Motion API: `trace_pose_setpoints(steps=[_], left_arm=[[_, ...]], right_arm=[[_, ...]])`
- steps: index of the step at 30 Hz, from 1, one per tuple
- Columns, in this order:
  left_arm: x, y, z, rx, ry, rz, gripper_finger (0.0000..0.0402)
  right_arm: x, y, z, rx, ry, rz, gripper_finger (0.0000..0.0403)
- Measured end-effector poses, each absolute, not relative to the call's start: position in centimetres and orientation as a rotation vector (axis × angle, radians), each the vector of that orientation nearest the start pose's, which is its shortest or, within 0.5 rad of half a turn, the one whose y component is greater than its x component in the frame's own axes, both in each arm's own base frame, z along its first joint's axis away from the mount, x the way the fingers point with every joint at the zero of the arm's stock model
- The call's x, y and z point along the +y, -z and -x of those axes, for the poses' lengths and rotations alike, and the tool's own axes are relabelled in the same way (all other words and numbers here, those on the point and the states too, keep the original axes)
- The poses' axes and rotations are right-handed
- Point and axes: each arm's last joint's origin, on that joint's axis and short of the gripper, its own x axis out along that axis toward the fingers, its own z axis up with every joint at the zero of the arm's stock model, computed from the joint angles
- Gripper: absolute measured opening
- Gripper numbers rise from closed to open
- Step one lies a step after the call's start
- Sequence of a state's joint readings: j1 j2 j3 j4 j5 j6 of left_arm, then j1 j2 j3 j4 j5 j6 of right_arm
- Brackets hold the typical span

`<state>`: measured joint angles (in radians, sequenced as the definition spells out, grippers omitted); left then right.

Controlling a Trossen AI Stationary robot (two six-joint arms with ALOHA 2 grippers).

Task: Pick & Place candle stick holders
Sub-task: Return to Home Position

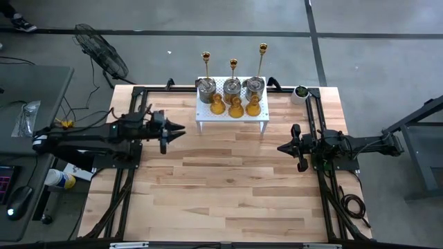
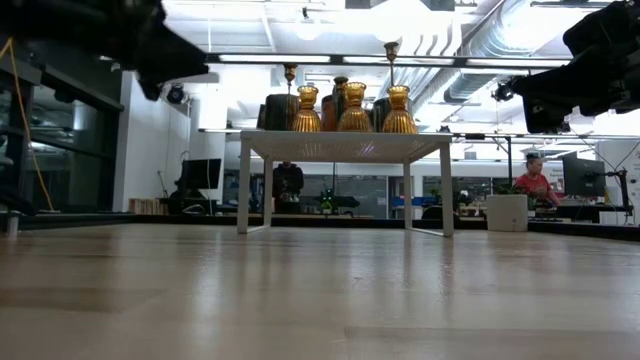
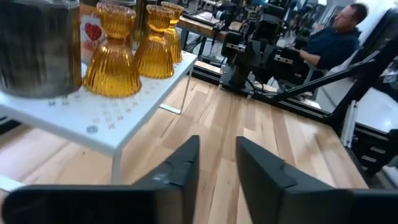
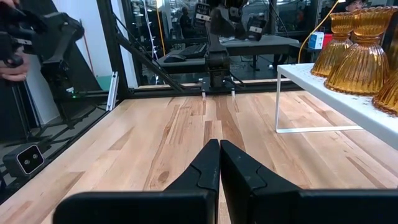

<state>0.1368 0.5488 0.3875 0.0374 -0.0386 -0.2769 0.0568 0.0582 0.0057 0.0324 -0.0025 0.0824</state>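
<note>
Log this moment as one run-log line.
candle stick holders: nine on white shelf | left gripper: jaws open, empty, left of shelf | right gripper: jaws shut, empty, right of shelf

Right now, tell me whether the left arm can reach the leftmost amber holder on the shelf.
Probably yes: the left gripper hangs open beside the shelf, nothing between it and that front-row holder.

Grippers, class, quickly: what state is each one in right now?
Left gripper: jaws open, holding nothing.
Right gripper: jaws closed, holding nothing.
</note>
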Motion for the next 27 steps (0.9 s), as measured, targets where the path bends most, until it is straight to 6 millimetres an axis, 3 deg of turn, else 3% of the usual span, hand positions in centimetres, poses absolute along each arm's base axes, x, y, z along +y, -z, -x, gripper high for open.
trace_pose_setpoints(steps=[8, 27], left_arm=[[1.7, -21.9, -12.0, -0.014, -0.142, 0.297, 0.0006], [0.6, -18.3, -11.4, -0.114, -0.074, 0.248, 0.0001]], right_arm=[[0.6, -16.4, -10.1, 0.022, -0.059, -0.082, 0.0004], [0.6, -16.4, -10.1, 0.023, -0.058, -0.082, 0.0004]])
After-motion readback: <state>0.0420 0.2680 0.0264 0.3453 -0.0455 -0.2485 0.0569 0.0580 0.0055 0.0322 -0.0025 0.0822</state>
